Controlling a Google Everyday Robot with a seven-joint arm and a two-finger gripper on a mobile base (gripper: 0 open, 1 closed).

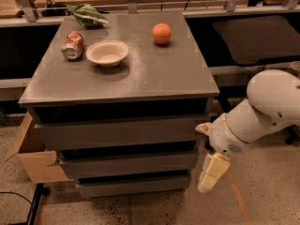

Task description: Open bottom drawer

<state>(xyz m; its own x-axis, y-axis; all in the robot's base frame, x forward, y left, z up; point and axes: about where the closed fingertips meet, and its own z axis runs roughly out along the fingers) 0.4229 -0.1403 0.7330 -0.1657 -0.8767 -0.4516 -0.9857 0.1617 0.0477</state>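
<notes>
Approach looks to be the step in hand; the gripper (209,173) hangs pointing downward just beside the right edge of the cabinet (154,74), near the bottom drawer (133,185); it is open; the drawer sits shut, lowest in the cabinet; next, it probably must hook the panel's upper lip and pull outward.

We count one bench (140,74) with three drawers (122,132), the lowest of them the one bottom drawer (133,185). On top we count four things: one orange (161,33), one bowl (107,53), one can (73,45) and one green packet (86,14). One cardboard box (35,165) sits on the floor at the left. One claw (207,179) hangs just beside the lower drawers' right ends.
</notes>
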